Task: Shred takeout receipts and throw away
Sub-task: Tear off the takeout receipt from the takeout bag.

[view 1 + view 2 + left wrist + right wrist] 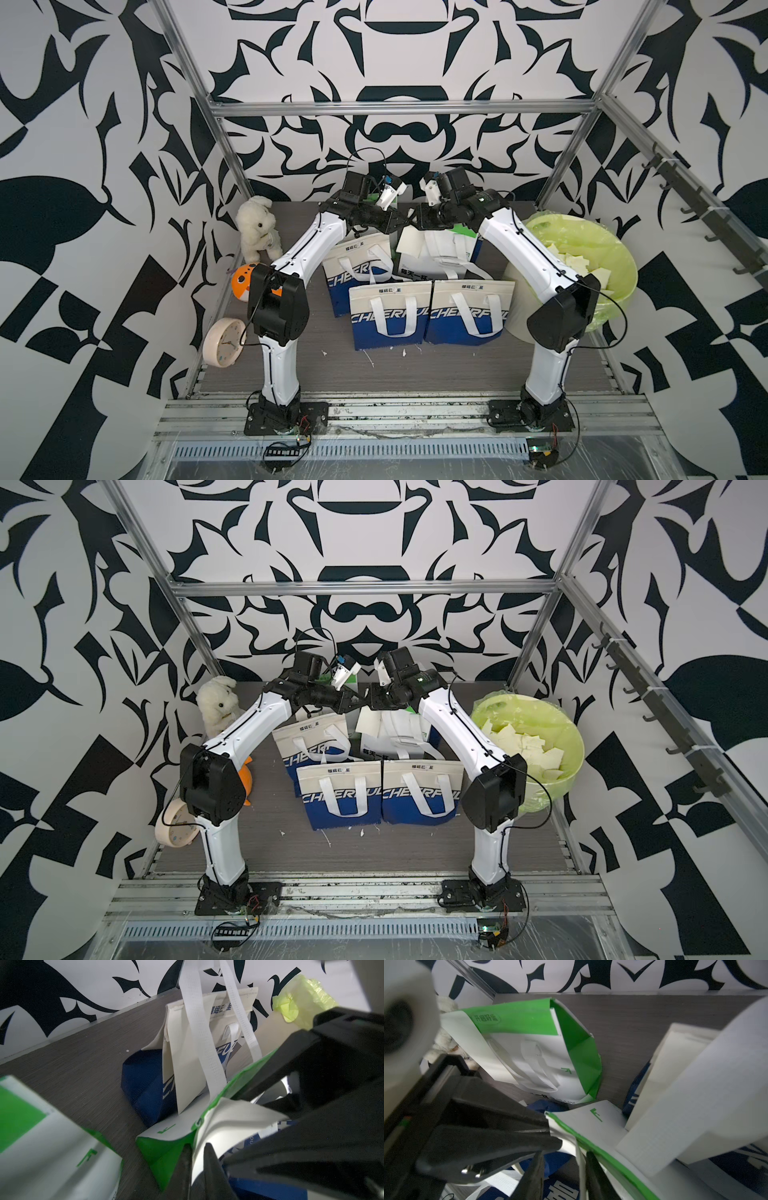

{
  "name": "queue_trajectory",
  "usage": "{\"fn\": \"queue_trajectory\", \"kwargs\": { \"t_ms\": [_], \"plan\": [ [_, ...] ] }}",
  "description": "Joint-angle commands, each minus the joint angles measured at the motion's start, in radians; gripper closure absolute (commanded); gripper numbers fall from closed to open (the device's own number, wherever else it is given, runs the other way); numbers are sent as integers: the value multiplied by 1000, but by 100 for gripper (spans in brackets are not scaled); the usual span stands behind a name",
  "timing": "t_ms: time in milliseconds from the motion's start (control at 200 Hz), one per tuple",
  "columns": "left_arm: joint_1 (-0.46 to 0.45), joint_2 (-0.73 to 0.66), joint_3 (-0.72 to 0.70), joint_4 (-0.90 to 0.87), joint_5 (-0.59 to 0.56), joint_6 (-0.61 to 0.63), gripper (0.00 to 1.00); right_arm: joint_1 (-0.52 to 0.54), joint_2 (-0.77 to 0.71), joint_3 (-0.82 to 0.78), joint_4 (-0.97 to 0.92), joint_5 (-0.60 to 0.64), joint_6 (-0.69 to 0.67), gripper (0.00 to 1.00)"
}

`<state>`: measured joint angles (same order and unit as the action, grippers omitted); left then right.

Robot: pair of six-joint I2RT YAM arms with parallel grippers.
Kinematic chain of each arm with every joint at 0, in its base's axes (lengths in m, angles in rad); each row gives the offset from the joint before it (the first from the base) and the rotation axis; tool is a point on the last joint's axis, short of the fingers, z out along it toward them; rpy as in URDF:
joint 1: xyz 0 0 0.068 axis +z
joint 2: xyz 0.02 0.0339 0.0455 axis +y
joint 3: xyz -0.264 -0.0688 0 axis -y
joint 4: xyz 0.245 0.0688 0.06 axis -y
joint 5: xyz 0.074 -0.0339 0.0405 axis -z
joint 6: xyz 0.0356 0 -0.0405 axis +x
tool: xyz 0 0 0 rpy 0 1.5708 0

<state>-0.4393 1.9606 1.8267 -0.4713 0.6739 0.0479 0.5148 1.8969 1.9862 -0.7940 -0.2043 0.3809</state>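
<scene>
**One sheet, two grips: the receipt runs from our left fingers to our right**

Our left gripper (197, 1147) has its fingers (209, 1165) pressed together on the edge of a cream-white takeout receipt (232, 1118). The right wrist view shows those jaws meeting in a thin seam on the paper. Our right gripper (564, 1157) stands fairly narrow but with a clear gap. The sheet's edge passes between its fingers, closer to one of them, and we see no firm pinch there.

From the left fingers the receipt runs straight toward the right ones. Its long axis, though, hangs down across the line between the two grippers, which sit just beside each other on the same sheet. The paper rests against the rim of a green-and-white bag (164, 1157), behind the blue-and-cream bags (390, 328).

We judge that the tear turns on this closeness. The right jaws must bite the paper alone, not the bag rim touching it, before the arms pull apart. The lined bin (598, 235), already holding torn pieces (582, 259), stands nearer our right arm.
</scene>
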Motion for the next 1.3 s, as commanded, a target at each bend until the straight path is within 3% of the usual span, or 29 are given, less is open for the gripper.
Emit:
{"fn": "queue_trajectory", "kwargs": {
  "t_ms": [0,165,250,330,415,515,810,1035,1295],
  "plan": [
    [-13,-23,-43,-11,10,4,85,11,-21,38,6,29,-18,66],
    [-19,-43,-85,-1,7,16,85,19,-1,65,4,84,-17,75],
    [-20,-60,-111,0,0,29,83,20,15,93,-3,101,-15,93],
    [-19,-84,-142,-2,-14,50,73,22,38,139,-37,109,-20,100],
    [-19,-118,-180,-12,-50,91,54,22,51,172,-70,121,-26,100],
    [-19,-158,-227,-15,-91,141,46,22,47,175,-77,130,-35,100],
    [-16,-237,-343,58,-165,201,32,31,19,155,-75,43,-99,100],
    [5,-241,-362,94,-163,197,29,36,-116,3,73,-148,-149,100],
    [31,-243,-406,218,-133,128,26,36,-198,-38,143,-330,-148,100]
  ]
}}
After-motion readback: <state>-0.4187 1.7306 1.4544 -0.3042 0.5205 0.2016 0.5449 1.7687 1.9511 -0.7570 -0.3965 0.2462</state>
